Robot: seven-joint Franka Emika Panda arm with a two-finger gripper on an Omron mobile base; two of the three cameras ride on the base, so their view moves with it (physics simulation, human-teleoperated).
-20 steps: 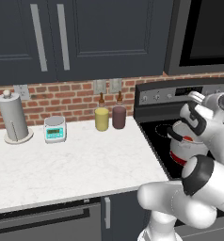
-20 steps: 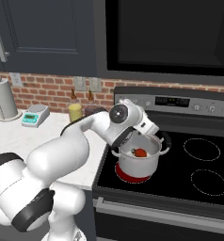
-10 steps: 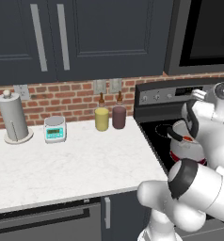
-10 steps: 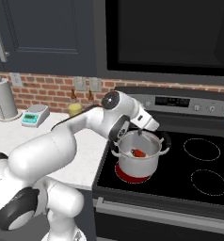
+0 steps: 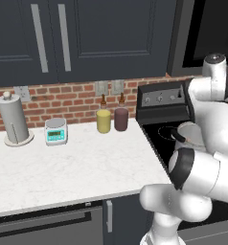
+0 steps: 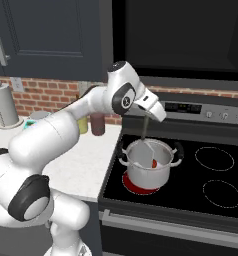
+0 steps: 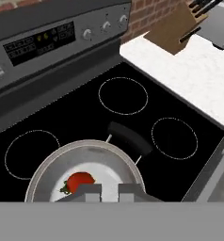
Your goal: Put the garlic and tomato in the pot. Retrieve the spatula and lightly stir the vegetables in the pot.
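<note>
The steel pot [image 6: 147, 167] stands on the stove's front left burner, which glows red under it. The red tomato [image 6: 154, 163] lies inside it and shows with its green stem in the hand view, tomato [image 7: 79, 181]. The garlic is hidden from me. My gripper [image 6: 154, 108] hangs above the pot, shut on the thin handle of the spatula [image 6: 145, 131], which points straight down into the pot. In the hand view the gripper [image 7: 109, 192] looks down over the pot's rim [image 7: 85, 149] and one black side handle [image 7: 129, 140].
The black stovetop [image 7: 123, 96] has further burners to the right of the pot. A knife block [image 7: 172, 29] stands on the counter past the stove. Left of the stove are two jars [image 5: 112, 119], a small scale [image 5: 56, 130] and a paper towel roll [image 5: 14, 119].
My hand has risen from low over the pot to well above it, and now holds the spatula down into the pot. The tomato stays in the pot.
</note>
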